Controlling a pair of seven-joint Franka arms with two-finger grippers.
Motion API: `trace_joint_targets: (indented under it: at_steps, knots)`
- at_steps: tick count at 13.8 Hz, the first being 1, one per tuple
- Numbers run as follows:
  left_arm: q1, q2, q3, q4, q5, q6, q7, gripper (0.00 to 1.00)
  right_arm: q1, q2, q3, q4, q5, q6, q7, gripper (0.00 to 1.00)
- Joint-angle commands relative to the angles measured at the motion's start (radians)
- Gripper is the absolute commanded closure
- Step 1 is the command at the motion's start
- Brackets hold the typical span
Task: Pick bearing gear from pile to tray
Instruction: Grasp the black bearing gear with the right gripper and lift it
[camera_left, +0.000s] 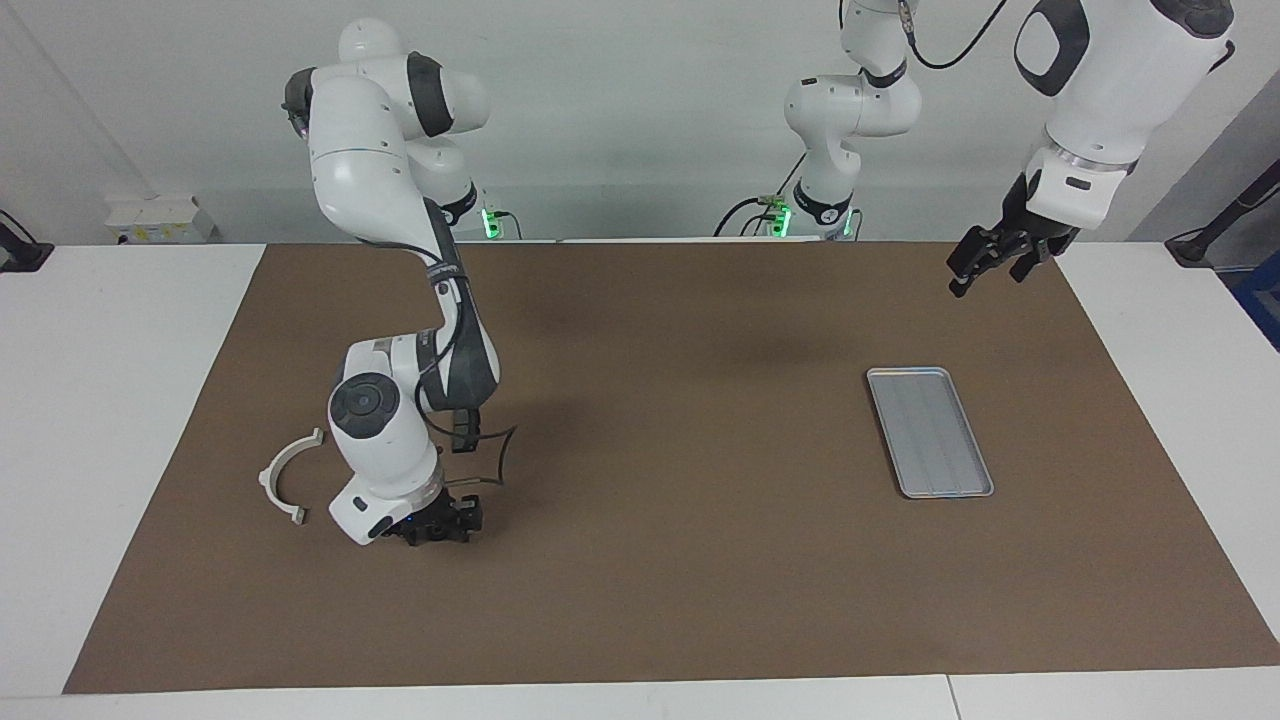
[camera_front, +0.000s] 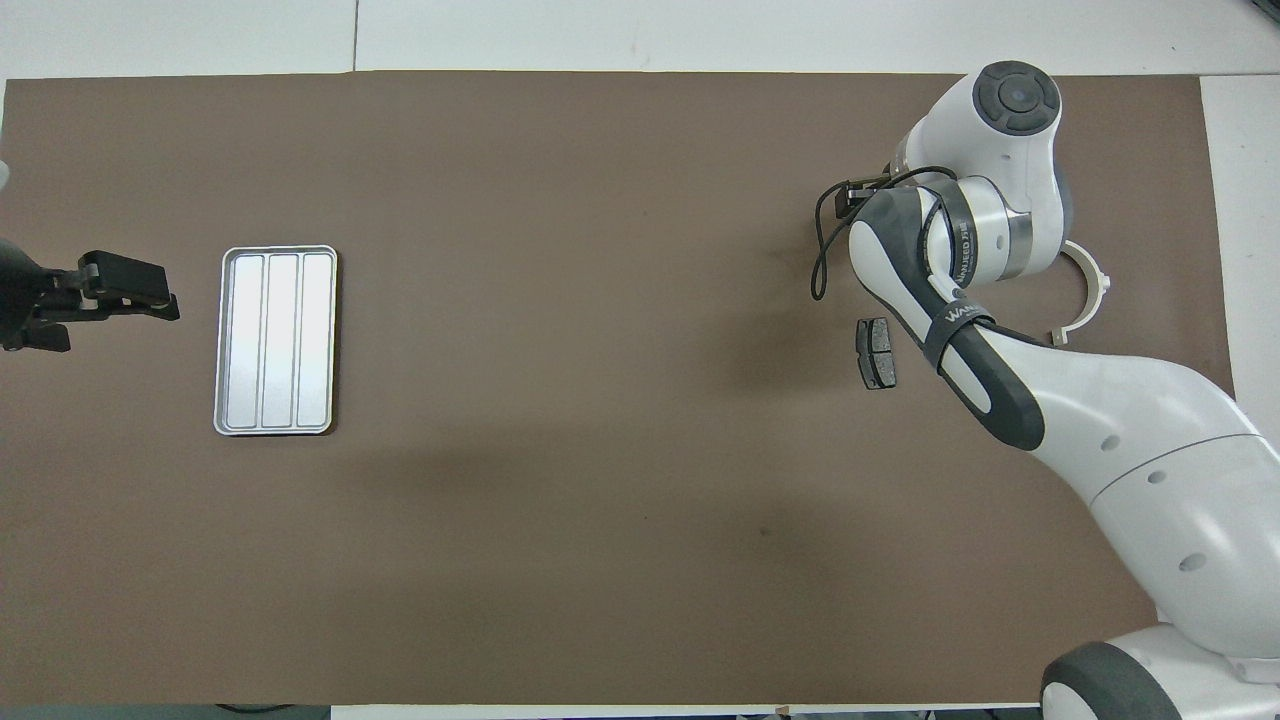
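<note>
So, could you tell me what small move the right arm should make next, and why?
Probably a small shift to line up, then closing the open fingers. The right gripper is down at the mat beside the white half-ring bracket, the tray holds nothing, and the left gripper waits in the air. The right gripper grips nothing yet.

The right gripper (camera_left: 437, 527) is sitting low, at or just above the brown mat (camera_left: 660, 580), toward the right arm's end of the table, its fingers hidden under the wrist. A white half-ring bracket (camera_left: 283, 480) is lying on the mat just beside that arm's wrist, apart from it. The left gripper (camera_left: 985, 262) is hanging in the air over the mat's edge at the left arm's end, waiting. The silver tray (camera_left: 930, 432) is lying flat on the mat, well apart from the bracket
</note>
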Motion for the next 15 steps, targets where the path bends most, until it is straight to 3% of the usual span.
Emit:
trace_joint_targets:
  at_steps: [1, 5, 7, 11, 13, 15]
  knots:
    - [0.002, -0.024, 0.000, -0.019, -0.008, 0.002, 0.007, 0.00, -0.016, 0.005, 0.014, -0.010, 0.000, -0.031, 0.025, 0.23]
    - [0.002, -0.024, 0.000, -0.019, -0.008, 0.002, 0.007, 0.00, -0.017, -0.001, 0.014, -0.005, -0.003, -0.068, 0.023, 0.35]
    - [0.002, -0.024, 0.000, -0.019, -0.008, 0.002, 0.007, 0.00, -0.014, -0.004, 0.014, -0.002, -0.003, -0.092, 0.022, 0.46]
    - [0.002, -0.024, 0.000, -0.019, -0.008, 0.002, 0.007, 0.00, -0.013, -0.003, 0.014, -0.002, -0.019, -0.095, 0.014, 0.78]
    - [0.002, -0.024, 0.000, -0.019, -0.008, 0.002, 0.007, 0.00, -0.011, -0.004, 0.014, 0.001, -0.022, -0.097, 0.013, 1.00]
    - [0.002, -0.024, 0.000, -0.019, -0.008, 0.003, 0.007, 0.00, -0.009, -0.004, 0.014, 0.002, -0.020, -0.097, 0.014, 1.00]
